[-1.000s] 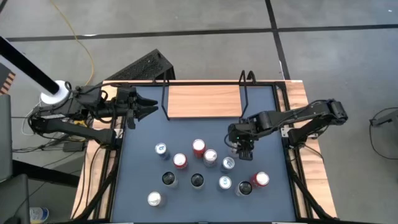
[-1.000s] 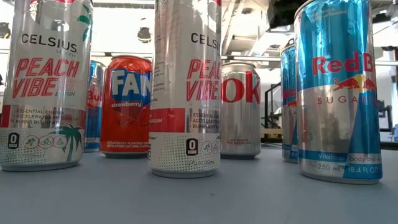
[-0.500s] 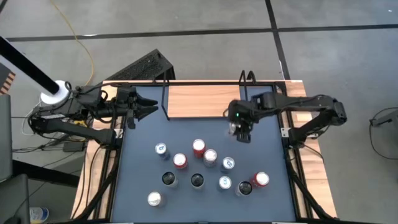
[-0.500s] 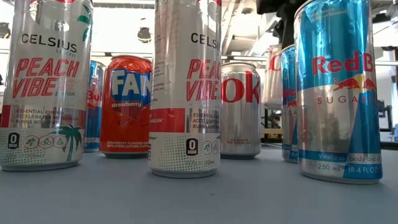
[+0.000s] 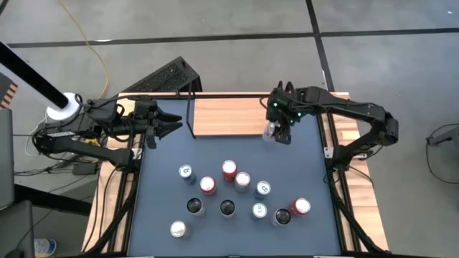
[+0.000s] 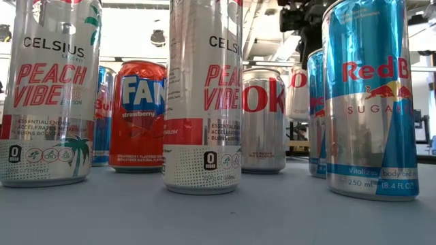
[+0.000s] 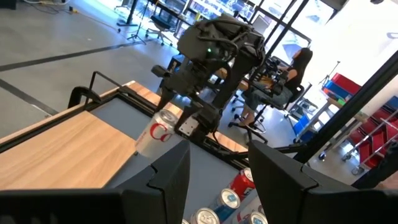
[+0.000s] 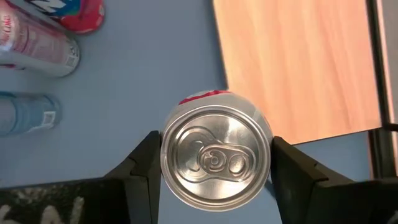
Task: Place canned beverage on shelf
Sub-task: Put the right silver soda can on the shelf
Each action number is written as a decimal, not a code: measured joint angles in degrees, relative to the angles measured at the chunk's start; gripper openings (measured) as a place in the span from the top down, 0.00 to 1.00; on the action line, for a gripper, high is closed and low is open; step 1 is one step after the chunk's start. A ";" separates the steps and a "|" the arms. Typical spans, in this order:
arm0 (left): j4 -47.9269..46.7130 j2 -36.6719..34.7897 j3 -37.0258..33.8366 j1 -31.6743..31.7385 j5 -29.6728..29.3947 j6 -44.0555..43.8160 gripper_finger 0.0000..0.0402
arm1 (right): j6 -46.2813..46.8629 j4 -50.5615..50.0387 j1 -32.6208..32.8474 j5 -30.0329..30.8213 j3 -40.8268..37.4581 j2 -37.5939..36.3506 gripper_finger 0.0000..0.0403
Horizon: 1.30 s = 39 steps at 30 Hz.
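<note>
The right tool (image 5: 278, 134) is being kept clamped on a silver-and-red can (image 8: 216, 153), carried clear of the desk (image 5: 165, 193) at the front right corner of the shelf (image 5: 229, 116); the left tool (image 5: 172, 123), fingers apart, is being held idle by the shelf's left end. Transport step is being done; next, can needs to be moved over the board & lowered upright, w/ wire frame (image 5: 283, 107) being avoided. Vs. earlier frame, can is being shown lifted from the cluster & brought back to the shelf edge.

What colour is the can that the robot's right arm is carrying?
The held can is silver with red lettering, clearest in the left wrist view.
</note>
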 joint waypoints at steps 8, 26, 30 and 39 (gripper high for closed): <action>-0.02 0.02 0.00 0.00 -0.19 0.00 0.62 | -4.57 1.20 -5.01 -1.17 0.00 0.09 0.50; -0.02 0.00 0.00 0.02 -1.15 -0.35 0.62 | -15.92 -6.74 -12.21 -1.08 16.73 14.91 0.50; -0.01 0.00 0.00 0.02 -1.13 -0.42 0.62 | -17.41 -7.21 -15.39 -1.12 19.25 16.89 0.50; -0.02 0.00 0.00 0.02 -1.84 -0.33 0.62 | -22.83 -7.32 -20.32 -2.56 19.63 21.07 0.50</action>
